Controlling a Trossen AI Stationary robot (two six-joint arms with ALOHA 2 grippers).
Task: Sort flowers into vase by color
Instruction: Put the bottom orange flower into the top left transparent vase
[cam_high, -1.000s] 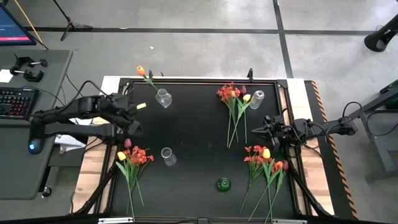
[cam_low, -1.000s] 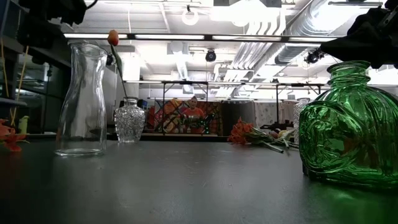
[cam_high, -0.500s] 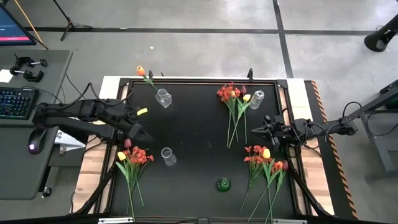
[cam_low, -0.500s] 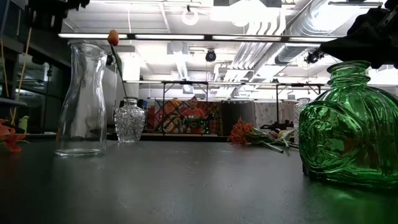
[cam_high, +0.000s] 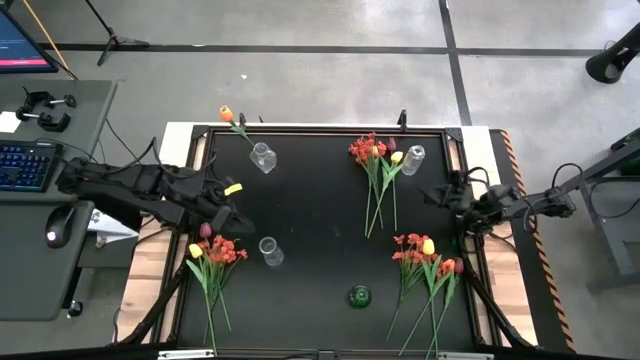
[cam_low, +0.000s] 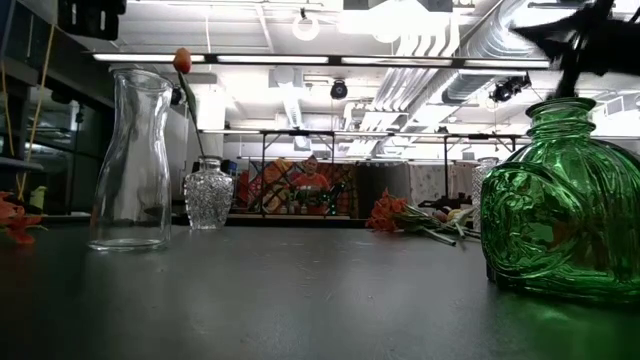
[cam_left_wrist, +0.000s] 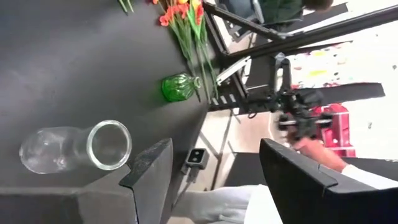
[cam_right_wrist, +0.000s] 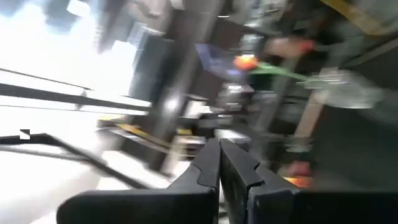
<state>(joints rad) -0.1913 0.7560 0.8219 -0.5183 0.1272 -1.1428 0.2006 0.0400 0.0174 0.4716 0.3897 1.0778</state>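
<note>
Three bunches of flowers lie flat on the black table: near left (cam_high: 215, 252), far middle (cam_high: 375, 158), near right (cam_high: 428, 255). One orange tulip (cam_high: 226, 113) stands in a cut-glass vase (cam_high: 262, 157) at the far left. A clear vase (cam_high: 268, 250), another clear vase (cam_high: 412, 158) and a green vase (cam_high: 359, 296) stand upright. My left gripper (cam_high: 236, 216) hovers open just beyond the near-left bunch, holding nothing (cam_left_wrist: 217, 180). My right gripper (cam_high: 428, 193) hangs shut and empty at the table's right side (cam_right_wrist: 219, 163).
The low view shows the clear vase (cam_low: 130, 160) at the left and the green vase (cam_low: 565, 200) close at the right, with bare tabletop between. A desk with a keyboard (cam_high: 25, 165) stands left of the table. A person shows in the room behind (cam_low: 312, 180).
My left gripper has swung toward the table's near edge and a little rightward, closer to the near-left flower bunch, staying open. My right gripper has risen, rolled about its own axis and tipped its fingers upward, staying shut. No flower or vase has moved.
</note>
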